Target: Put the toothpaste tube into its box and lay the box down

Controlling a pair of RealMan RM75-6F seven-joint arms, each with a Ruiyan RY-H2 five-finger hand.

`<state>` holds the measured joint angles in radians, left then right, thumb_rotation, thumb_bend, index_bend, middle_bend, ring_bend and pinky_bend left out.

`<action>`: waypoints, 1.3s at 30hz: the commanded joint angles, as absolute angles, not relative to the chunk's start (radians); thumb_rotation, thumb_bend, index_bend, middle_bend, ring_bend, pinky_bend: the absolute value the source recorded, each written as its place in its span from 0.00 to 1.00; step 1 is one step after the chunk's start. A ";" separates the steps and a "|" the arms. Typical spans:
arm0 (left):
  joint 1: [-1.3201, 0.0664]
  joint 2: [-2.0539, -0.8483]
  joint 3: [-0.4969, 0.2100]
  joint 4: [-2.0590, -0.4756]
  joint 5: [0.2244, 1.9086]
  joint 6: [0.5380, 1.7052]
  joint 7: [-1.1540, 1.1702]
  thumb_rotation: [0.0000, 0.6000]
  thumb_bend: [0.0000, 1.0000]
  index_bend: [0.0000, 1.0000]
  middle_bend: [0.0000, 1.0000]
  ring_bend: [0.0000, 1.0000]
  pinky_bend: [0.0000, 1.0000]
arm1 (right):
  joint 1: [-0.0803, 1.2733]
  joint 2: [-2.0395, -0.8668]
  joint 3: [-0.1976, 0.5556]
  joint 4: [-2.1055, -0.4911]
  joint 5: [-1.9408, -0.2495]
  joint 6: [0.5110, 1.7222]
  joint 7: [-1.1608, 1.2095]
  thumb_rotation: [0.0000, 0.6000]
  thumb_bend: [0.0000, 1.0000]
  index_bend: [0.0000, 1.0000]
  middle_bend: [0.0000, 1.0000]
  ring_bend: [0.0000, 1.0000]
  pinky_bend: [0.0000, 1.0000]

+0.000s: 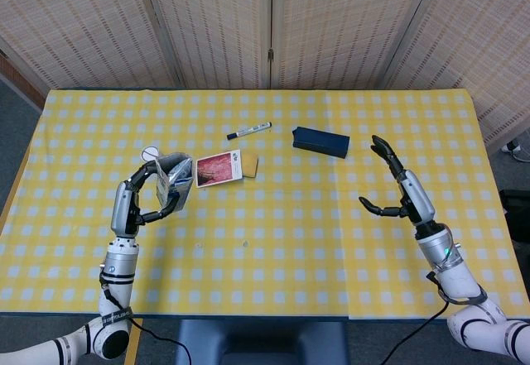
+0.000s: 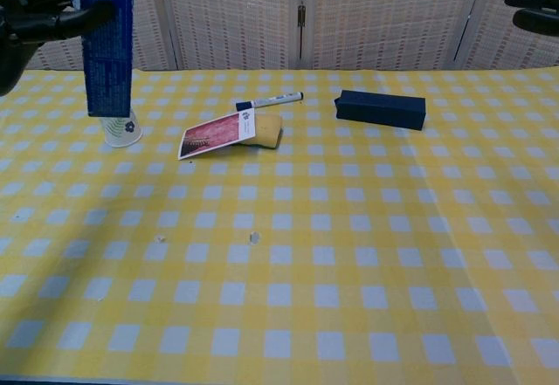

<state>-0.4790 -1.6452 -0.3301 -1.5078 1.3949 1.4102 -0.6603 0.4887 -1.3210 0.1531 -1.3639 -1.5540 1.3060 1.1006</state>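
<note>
Box upright in the air, yet to be laid down

Right hand (image 1: 400, 193) at 4 o'clock hovers with fingers apart, holding nothing. Left hand (image 1: 142, 197) at 9 o'clock grips the box (image 2: 106, 37) above the worktop (image 1: 273, 249), near the cup (image 2: 120, 128); tip it gently flat, clear of the cup.

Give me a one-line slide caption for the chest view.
Left robot hand holds the blue toothpaste box upright above the checked table, in front of a paper cup.

Silver-white jointed arms, black fingers (image 1: 389, 157), black cables, green wrist light.
</note>
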 commanded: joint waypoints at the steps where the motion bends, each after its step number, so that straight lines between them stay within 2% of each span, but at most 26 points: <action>1: -0.471 -1.618 -0.291 -1.496 1.350 1.363 -0.495 1.00 0.29 0.57 0.53 0.37 0.39 | 0.483 -1.314 0.140 -1.355 -1.566 1.311 1.072 1.00 0.31 0.00 0.00 0.06 0.01; 4: -0.462 -1.604 -0.255 -1.475 1.329 1.337 -0.374 1.00 0.29 0.58 0.57 0.40 0.44 | 0.476 -1.306 0.125 -1.350 -1.577 1.315 1.046 1.00 0.31 0.00 0.00 0.06 0.01; 12: -0.440 -1.597 -0.176 -1.412 1.327 1.316 -0.159 1.00 0.29 0.60 0.59 0.41 0.45 | 0.452 -1.276 0.077 -1.329 -1.608 1.318 0.930 1.00 0.31 0.00 0.00 0.05 0.01; 22: -0.412 -1.606 -0.107 -1.362 1.343 1.284 -0.084 1.00 0.29 0.60 0.59 0.41 0.45 | 0.399 -1.236 0.033 -1.376 -1.615 1.341 0.647 1.00 0.31 0.00 0.00 0.03 0.01; 28: -0.400 -1.654 -0.053 -1.290 1.354 1.239 -0.064 1.00 0.29 0.60 0.59 0.41 0.45 | 0.379 -1.239 0.033 -1.380 -1.606 1.362 0.656 1.00 0.31 0.00 0.00 0.03 0.01; 33: -0.404 -1.706 -0.036 -1.209 1.378 1.217 -0.062 1.00 0.29 0.60 0.59 0.41 0.45 | 0.379 -1.243 0.029 -1.368 -1.610 1.355 0.660 1.00 0.31 0.00 0.00 0.03 0.01; 36: -0.406 -1.721 -0.031 -1.183 1.378 1.193 -0.066 1.00 0.29 0.57 0.59 0.39 0.42 | 0.378 -1.244 0.031 -1.367 -1.611 1.357 0.662 1.00 0.31 0.00 0.00 0.03 0.01; 39: -0.410 -1.723 -0.023 -1.184 1.364 1.146 -0.063 1.00 0.29 0.48 0.50 0.30 0.31 | 0.379 -1.244 0.030 -1.366 -1.613 1.355 0.672 1.00 0.31 0.00 0.00 0.03 0.01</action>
<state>-0.4070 -1.7198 -0.0290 -1.1839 1.3710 1.1674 -0.0641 0.3785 -1.2435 0.0304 -1.3665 -1.6119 1.3558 0.6702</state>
